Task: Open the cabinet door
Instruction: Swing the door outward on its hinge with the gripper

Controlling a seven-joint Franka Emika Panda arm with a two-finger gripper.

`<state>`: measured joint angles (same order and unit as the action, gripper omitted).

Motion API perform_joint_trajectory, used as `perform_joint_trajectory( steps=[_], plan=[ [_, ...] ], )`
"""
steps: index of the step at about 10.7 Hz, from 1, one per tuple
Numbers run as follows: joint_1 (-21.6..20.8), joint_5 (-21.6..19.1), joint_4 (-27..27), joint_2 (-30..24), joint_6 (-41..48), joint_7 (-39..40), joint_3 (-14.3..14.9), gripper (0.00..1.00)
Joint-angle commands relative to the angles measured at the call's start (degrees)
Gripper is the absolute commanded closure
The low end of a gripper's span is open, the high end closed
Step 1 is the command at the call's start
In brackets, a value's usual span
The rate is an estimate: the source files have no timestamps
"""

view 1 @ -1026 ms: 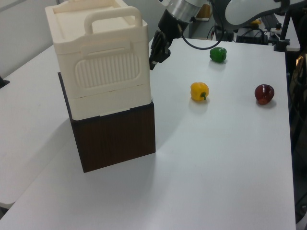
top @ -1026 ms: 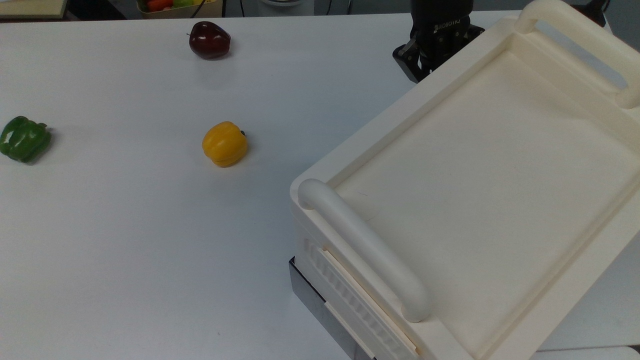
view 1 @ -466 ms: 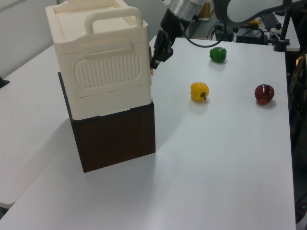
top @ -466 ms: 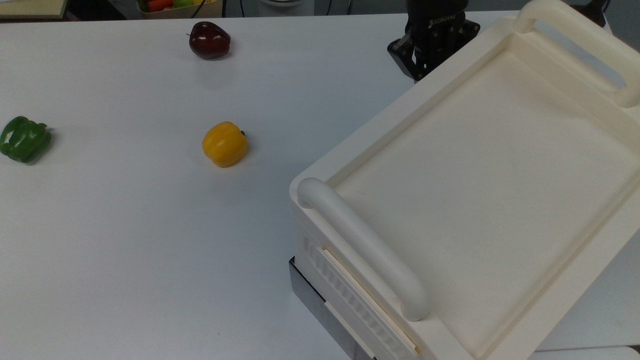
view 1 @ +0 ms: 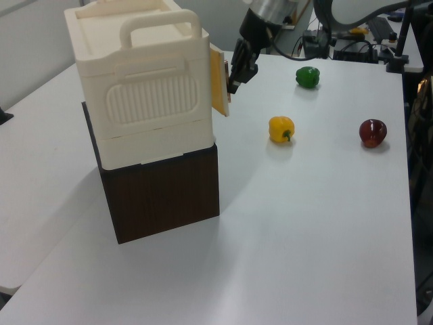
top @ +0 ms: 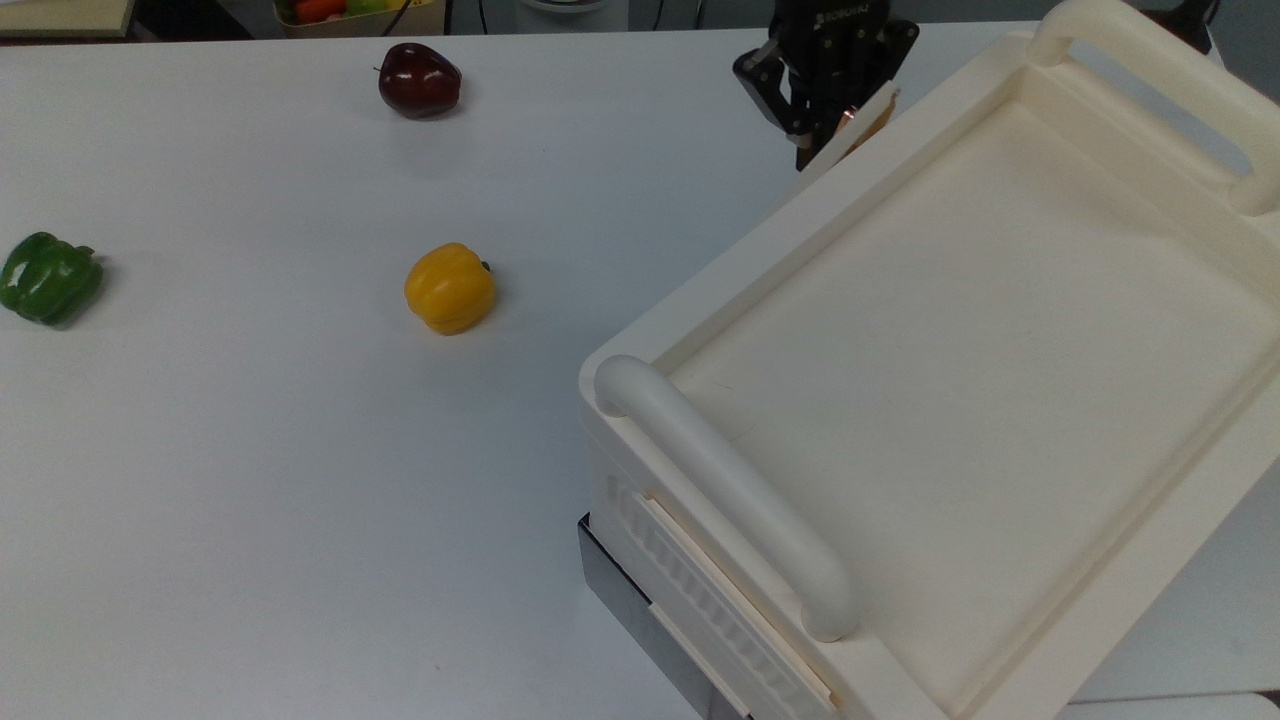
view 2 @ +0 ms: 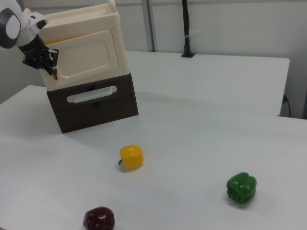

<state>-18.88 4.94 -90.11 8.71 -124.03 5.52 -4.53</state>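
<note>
The cream cabinet (top: 950,350) stands on a dark brown drawer base (view 1: 162,196). Its cabinet door (view 1: 218,81) is ajar, with the free edge swung a little way out from the cabinet front. In the right view the cabinet door (view 2: 86,57) shows its flat front, with a copper-brown handle (view 2: 55,74) at its left edge. In the top view the cabinet door (top: 872,107) is a thin cream edge sticking out past the cabinet's far corner. My gripper (top: 825,135) (view 1: 232,84) (view 2: 52,71) is shut on that handle at the door's free edge.
On the white table lie a yellow pepper (top: 450,288) (view 1: 281,128), a green pepper (top: 48,278) (view 1: 307,76) and a dark red apple (top: 418,80) (view 1: 373,132). All three are well away from the cabinet. Thick rounded handles (top: 730,490) run along the cabinet top.
My gripper has moved away from the cabinet front, to the top view's left. The door has swung from flush to slightly ajar with it.
</note>
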Motion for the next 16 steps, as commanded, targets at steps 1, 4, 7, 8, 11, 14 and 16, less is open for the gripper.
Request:
perform_joint_trajectory(
  steps=[1,4,7,8,11,14,16],
  plan=[
    [2.8,-1.8,-4.4,-6.2,8.0,-1.0,0.1,0.92],
    [7.8,-1.7,-4.5,-8.8,20.7,-3.6,0.3,0.16],
    [14.0,-1.6,-4.4,-10.1,28.4,-10.1,0.6,0.0],
    [15.7,-1.6,-4.3,-10.7,29.2,-11.0,1.8,0.0],
    [19.5,-1.7,-4.0,-11.3,29.6,-13.2,2.3,0.0],
    [20.7,-1.8,-3.1,-12.7,33.8,-13.7,3.1,0.0],
    [19.9,-2.3,-3.1,-12.4,34.2,-13.5,5.9,0.0]
  ],
)
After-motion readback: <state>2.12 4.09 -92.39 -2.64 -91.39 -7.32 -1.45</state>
